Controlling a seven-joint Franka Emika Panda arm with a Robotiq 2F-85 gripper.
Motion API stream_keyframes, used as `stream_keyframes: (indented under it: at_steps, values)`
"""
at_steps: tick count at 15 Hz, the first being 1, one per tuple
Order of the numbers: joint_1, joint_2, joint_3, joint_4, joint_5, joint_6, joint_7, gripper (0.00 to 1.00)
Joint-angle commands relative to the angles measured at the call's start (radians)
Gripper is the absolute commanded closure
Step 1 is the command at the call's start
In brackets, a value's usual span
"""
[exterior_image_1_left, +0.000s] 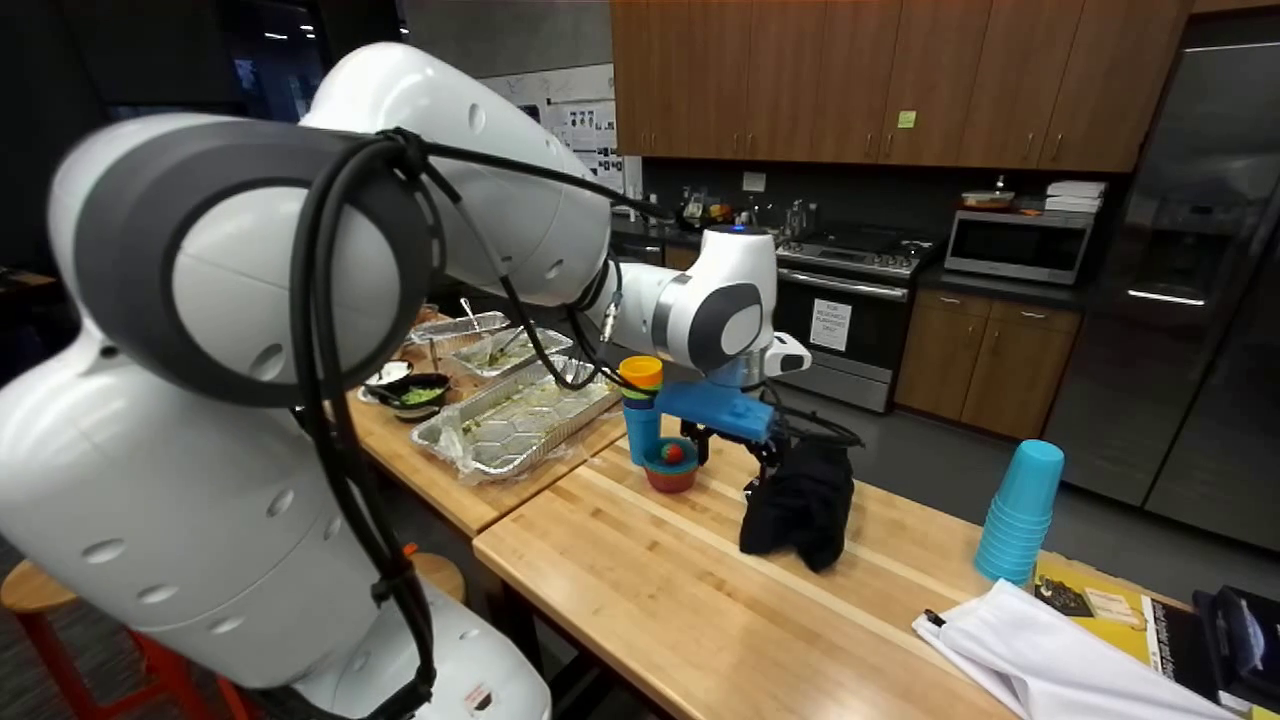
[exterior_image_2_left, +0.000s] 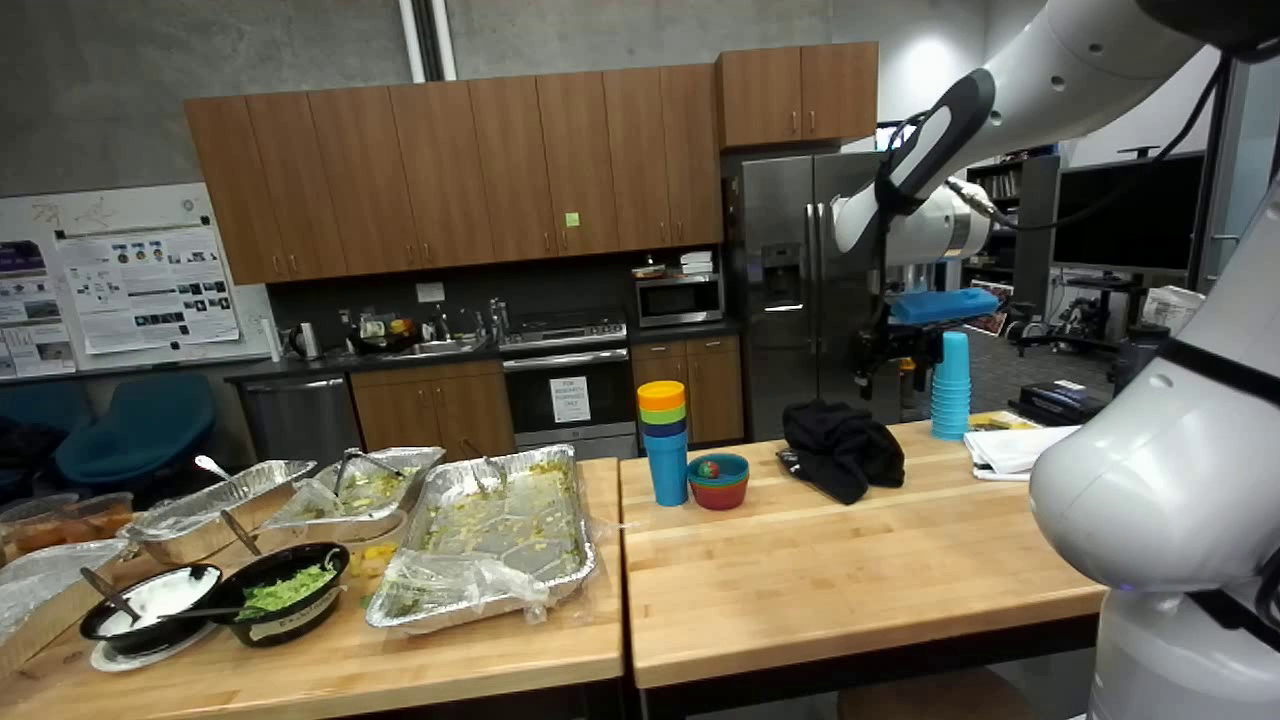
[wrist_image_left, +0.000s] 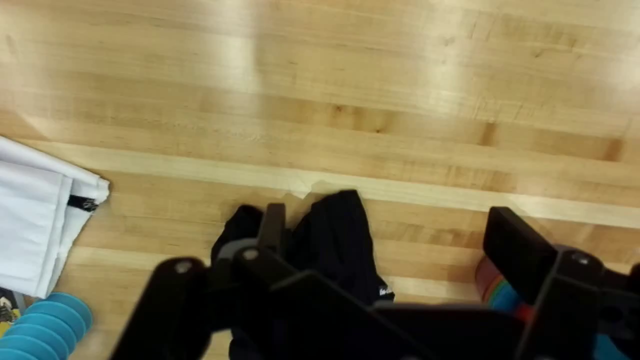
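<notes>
End effector (wrist_image_left: 386, 219) spread wide — black cloth (exterior_image_2_left: 848, 455) below, near table edge (exterior_image_1_left: 912, 510)

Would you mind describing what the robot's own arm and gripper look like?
The arm is glossy white and rounded, with dark grey bands and pale discs at its joints and a small blue light toward its far end. Black cables, strapped together, run along its outside. The gripper is black, with two blocky fingers, and a bright blue piece is mounted just above it.
</notes>
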Motion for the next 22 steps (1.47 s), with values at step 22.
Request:
stream_keyframes:
  at_steps: [22]
  values:
    - [-0.096, 0.302, -0.084, 0.489, 0.096, -0.058, -0.11, 0.0]
